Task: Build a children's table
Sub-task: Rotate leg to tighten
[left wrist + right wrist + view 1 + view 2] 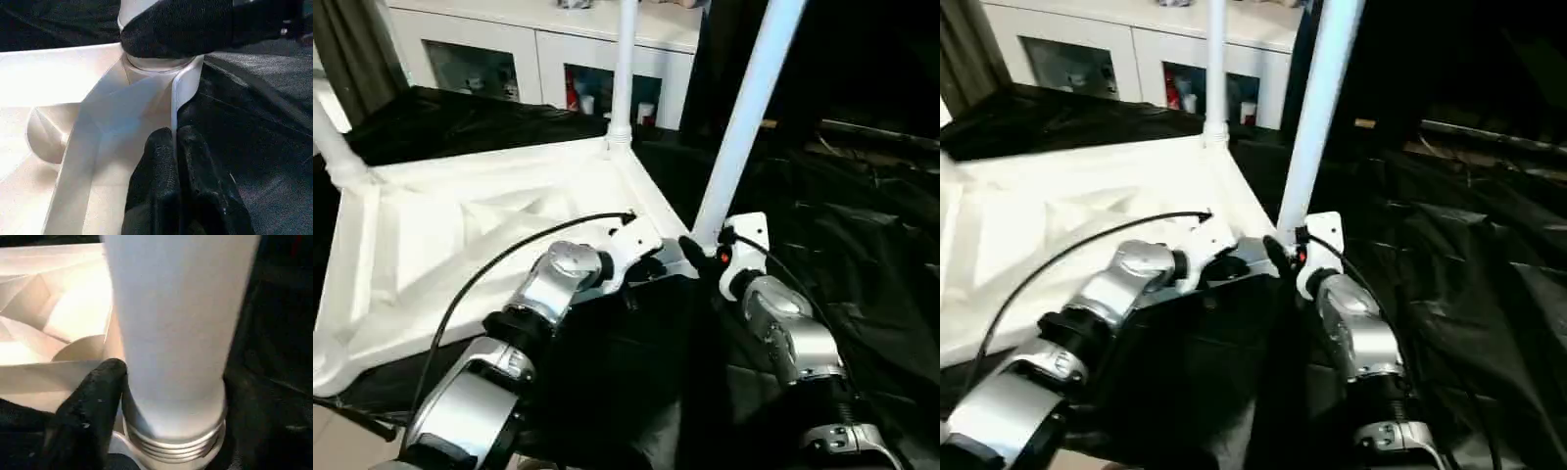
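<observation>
Our right gripper clasps the near-right leg just above its collar at the upturned tabletop's corner socket. Our left gripper, clenched, pinches the tabletop's rim beside that socket, on black cloth.

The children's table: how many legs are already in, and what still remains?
Done: far leg and left leg stand in the upturned top. In hand: right gripper holds a tilted leg at the near-right corner; left gripper shut on the rim. Left: seating it; near-left socket is empty.
</observation>
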Available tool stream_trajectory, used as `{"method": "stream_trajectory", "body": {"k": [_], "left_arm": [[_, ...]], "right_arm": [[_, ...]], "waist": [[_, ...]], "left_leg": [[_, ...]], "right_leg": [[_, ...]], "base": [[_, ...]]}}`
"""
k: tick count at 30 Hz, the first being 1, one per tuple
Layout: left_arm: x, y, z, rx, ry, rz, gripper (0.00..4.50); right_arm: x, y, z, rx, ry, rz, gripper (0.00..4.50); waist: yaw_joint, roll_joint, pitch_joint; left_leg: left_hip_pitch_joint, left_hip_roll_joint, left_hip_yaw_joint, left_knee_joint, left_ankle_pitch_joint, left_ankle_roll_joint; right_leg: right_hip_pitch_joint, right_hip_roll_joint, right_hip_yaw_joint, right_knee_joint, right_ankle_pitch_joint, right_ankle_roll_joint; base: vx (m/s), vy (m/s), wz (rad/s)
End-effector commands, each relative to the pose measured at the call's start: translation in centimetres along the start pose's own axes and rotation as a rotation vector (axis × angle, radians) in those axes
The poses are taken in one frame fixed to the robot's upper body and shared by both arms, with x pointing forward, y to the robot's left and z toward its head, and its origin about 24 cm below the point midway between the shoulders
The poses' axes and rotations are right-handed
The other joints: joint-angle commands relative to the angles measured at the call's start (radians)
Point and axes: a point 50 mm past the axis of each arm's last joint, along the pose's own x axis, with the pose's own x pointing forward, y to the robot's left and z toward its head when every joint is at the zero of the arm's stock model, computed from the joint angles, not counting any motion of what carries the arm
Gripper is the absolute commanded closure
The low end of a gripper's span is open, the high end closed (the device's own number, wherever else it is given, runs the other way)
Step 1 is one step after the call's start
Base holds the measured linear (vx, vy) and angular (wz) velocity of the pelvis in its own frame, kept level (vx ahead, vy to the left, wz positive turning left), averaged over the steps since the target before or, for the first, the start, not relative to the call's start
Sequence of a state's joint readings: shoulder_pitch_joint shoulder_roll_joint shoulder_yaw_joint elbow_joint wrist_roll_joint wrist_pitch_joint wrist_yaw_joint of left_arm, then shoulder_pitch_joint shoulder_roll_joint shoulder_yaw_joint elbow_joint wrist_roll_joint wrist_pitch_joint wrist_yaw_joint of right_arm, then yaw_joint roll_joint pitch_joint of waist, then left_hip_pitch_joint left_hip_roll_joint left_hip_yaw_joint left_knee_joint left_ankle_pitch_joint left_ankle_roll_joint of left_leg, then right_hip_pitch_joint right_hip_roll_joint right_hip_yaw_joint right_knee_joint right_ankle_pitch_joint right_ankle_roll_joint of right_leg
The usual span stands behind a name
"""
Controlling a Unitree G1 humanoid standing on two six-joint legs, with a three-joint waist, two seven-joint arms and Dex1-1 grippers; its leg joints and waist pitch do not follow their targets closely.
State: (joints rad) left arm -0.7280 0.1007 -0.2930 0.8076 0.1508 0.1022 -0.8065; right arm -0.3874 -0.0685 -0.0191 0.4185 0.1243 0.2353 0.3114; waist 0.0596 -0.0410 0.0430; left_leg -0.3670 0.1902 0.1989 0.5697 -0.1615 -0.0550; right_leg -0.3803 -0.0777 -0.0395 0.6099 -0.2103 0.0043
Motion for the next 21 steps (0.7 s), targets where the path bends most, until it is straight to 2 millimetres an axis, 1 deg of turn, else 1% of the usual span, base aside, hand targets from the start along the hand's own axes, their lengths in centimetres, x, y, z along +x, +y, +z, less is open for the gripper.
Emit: {"method": "stream_trajectory", "body": {"k": [1, 3, 6, 7, 8, 10, 11, 12, 13, 14, 15, 16, 18, 19, 20, 21], "left_arm": [[1.4, -1.5, 1.1, 0.023, -0.051, -0.061, 4.50], [1.1, -1.2, 0.9, 0.021, -0.043, -0.053, 4.50], [0.8, -1.0, 0.7, 0.031, -0.047, -0.059, 4.50], [-0.1, -0.5, 0.3, 0.056, -0.047, -0.085, 4.50], [-0.5, -0.4, 0.2, 0.072, -0.050, -0.099, 4.50], [-0.7, -0.3, 0.2, 0.083, -0.053, -0.105, 4.50], [-0.7, -0.3, 0.2, 0.083, -0.053, -0.104, 4.50], [-1.2, -0.3, 0.0, 0.094, -0.062, -0.139, 4.50], [-2.6, -0.3, -0.7, 0.125, -0.061, -0.230, 4.50], [-3.6, -0.3, -1.1, 0.136, -0.054, -0.289, 4.50], [-3.6, -0.3, -1.1, 0.136, -0.054, -0.289, 4.50], [-4.1, -0.3, -1.3, 0.137, -0.051, -0.323, 4.50], [-5.0, -0.2, -1.6, 0.129, -0.054, -0.378, 4.50], [-5.3, -0.2, -1.7, 0.125, -0.055, -0.397, 4.50], [-5.6, -0.1, -1.8, 0.116, -0.051, -0.416, 4.50], [-5.7, -0.1, -1.8, 0.113, -0.051, -0.420, 4.50]], "right_arm": [[0.5, 2.4, -1.9, 0.024, 0.085, 0.111, 0.87], [0.5, 2.2, -1.5, 0.014, 0.075, 0.108, 0.65], [0.5, 2.1, -1.4, 0.004, 0.069, 0.129, 0.65], [-0.1, 1.4, -0.9, -0.041, 0.061, 0.210, 0.65], [-0.3, 1.2, -0.7, -0.062, 0.060, 0.245, 0.65], [-0.4, 1.1, -0.6, -0.074, 0.061, 0.259, 0.65], [-0.4, 1.1, -0.6, -0.074, 0.060, 0.257, 0.65], [-1.0, 0.7, -0.4, -0.115, 0.058, 0.307, 0.65], [-2.6, -0.2, -0.1, -0.183, 0.061, 0.459, 0.65], [-3.6, -0.7, 0.1, -0.216, 0.071, 0.550, 0.65], [-3.6, -0.7, 0.1, -0.216, 0.071, 0.550, 0.65], [-4.0, -0.9, 0.3, -0.225, 0.078, 0.593, 0.65], [-4.5, -1.2, 0.6, -0.234, 0.089, 0.654, 0.65], [-4.6, -1.3, 0.7, -0.236, 0.092, 0.677, 0.65], [-4.9, -1.3, 0.8, -0.236, 0.104, 0.728, 0.65], [-5.0, -1.3, 0.9, -0.237, 0.107, 0.740, 0.65]], "waist": [[-0.003, 0.002, -0.049], [-0.003, 0.002, -0.047], [-0.003, 0.004, -0.047], [-0.004, 0.002, -0.047], [-0.003, -0.002, -0.047], [-0.002, -0.001, -0.047], [-0.003, -0.002, -0.049], [0.001, -0.008, -0.051], [0.005, -0.016, -0.051], [0.011, -0.011, -0.049], [0.006, -0.012, -0.050], [0.007, -0.007, -0.052], [0.004, -0.004, -0.059], [0.004, -0.005, -0.060], [0.003, -0.005, -0.060], [0.007, -0.006, -0.060]], "left_leg": [[0.020, 0.042, -0.026, -0.069, -0.327, -0.010], [0.018, 0.042, -0.026, -0.071, -0.330, -0.008], [0.020, 0.043, -0.028, -0.072, -0.348, -0.012], [0.018, 0.042, -0.028, -0.072, -0.351, -0.010], [0.015, 0.042, -0.028, -0.071, -0.343, -0.001], [0.014, 0.043, -0.026, -0.070, -0.324, 0.007], [0.013, 0.043, -0.024, -0.069, -0.309, 0.009], [0.013, 0.042, -0.024, -0.066, -0.286, 0.016], [0.011, 0.043, -0.023, -0.064, -0.273, 0.026], [0.009, 0.048, -0.022, -0.063, -0.255, 0.045], [0.006, 0.049, -0.020, -0.062, -0.238, 0.061], [0.005, 0.047, -0.021, -0.060, -0.224, 0.063], [0.007, 0.047, -0.019, -0.055, -0.166, 0.079], [0.008, 0.047, -0.018, -0.053, -0.150, 0.086], [0.006, 0.046, -0.016, -0.051, -0.136, 0.099], [0.009, 0.048, -0.014, -0.049, -0.131, 0.108]], "right_leg": [[0.016, -0.066, 0.041, -0.097, -0.294, -0.158], [0.017, -0.066, 0.040, -0.098, -0.296, -0.160], [0.015, -0.066, 0.039, -0.100, -0.319, -0.157], [0.017, -0.067, 0.039, -0.101, -0.325, -0.153], [0.020, -0.067, 0.039, -0.100, -0.325, -0.149], [0.019, -0.068, 0.041, -0.099, -0.299, -0.151], [0.019, -0.067, 0.040, -0.095, -0.278, -0.160], [0.024, -0.069, 0.039, -0.093, -0.260, -0.166], [0.027, -0.069, 0.038, -0.092, -0.249, -0.165], [0.031, -0.071, 0.041, -0.088, -0.217, -0.169], [0.030, -0.068, 0.042, -0.082, -0.171, -0.184], [0.029, -0.068, 0.039, -0.078, -0.150, -0.191], [0.033, -0.063, 0.036, -0.062, -0.026, -0.237], [0.033, -0.062, 0.036, -0.058, 0.007, -0.248], [0.034, -0.061, 0.035, -0.054, 0.048, -0.268], [0.033, -0.062, 0.035, -0.052, 0.062, -0.278]], "base": [[0.000, 0.000, 0.00], [0.000, 0.000, 0.00], [0.000, 0.000, 0.00], [0.000, 0.000, 0.00], [0.000, 0.000, 0.00], [0.000, 0.000, 0.00], [0.000, 0.000, 0.00], [0.000, 0.000, 0.00], [0.000, 0.000, 0.00], [0.000, 0.000, 0.00], [0.000, 0.000, 0.00], [0.000, 0.000, 0.00], [0.000, 0.000, 0.00], [0.000, 0.000, 0.00], [0.000, 0.000, 0.00], [0.000, 0.000, 0.00]]}}
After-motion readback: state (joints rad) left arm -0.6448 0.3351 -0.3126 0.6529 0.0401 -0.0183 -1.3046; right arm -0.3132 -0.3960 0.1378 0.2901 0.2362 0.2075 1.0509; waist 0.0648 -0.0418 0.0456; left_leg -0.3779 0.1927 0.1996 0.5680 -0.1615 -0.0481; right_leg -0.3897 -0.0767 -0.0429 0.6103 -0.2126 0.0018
